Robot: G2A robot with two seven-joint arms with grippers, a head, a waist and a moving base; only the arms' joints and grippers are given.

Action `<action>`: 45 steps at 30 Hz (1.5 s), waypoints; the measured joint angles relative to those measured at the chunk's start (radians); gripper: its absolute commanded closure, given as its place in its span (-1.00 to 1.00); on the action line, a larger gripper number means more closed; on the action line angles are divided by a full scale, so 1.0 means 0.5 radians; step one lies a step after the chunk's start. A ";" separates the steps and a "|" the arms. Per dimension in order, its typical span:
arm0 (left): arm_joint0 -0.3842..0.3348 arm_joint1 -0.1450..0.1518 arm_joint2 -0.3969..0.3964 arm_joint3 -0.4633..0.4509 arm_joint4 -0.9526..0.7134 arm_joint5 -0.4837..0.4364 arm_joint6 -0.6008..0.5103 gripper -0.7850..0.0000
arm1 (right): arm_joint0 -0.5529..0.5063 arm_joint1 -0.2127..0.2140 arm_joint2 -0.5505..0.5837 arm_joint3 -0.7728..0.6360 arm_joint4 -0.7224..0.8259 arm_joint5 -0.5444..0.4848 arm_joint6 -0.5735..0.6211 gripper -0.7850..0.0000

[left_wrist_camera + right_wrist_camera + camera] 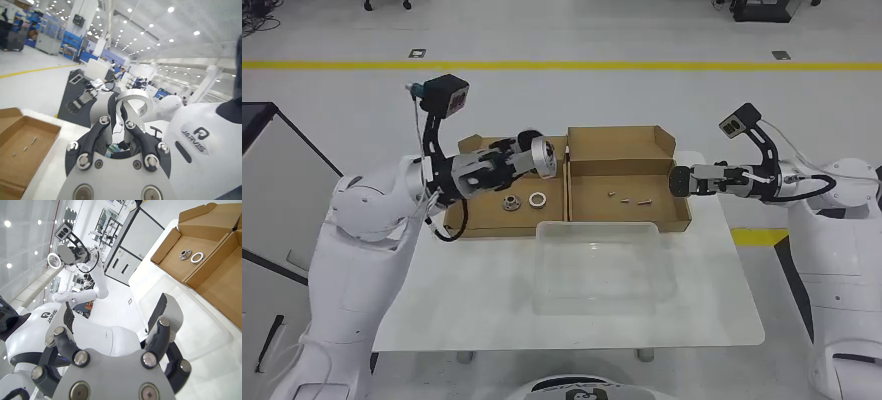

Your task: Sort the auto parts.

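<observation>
Left wrist view: the ring [134, 102] is pinched in the left gripper [118, 108], one finger inside it and one outside, above the left box [482, 215] by the table's far edge. To do this well, I'd lower it close beside the flange [511, 202] before letting go, so it cannot roll. The right gripper [113, 311] hangs wide open and empty. The table [712, 310] is white, with pale factory floor around it.

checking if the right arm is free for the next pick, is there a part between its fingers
No, the right arm's fingers are spread open with nothing between them.
</observation>
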 measured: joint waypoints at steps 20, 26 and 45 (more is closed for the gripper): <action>-0.060 0.071 0.030 0.172 1.000 0.343 -0.272 1.00 | 0.000 0.000 0.000 0.000 0.000 0.000 0.000 -1.00; -0.055 0.067 0.046 0.176 0.906 0.342 -0.226 1.00 | 0.000 0.000 0.000 0.000 0.000 0.000 0.000 -1.00; -0.138 0.090 0.204 0.229 1.614 0.783 -0.398 1.00 | 0.000 0.000 0.000 0.000 0.000 0.000 0.000 -1.00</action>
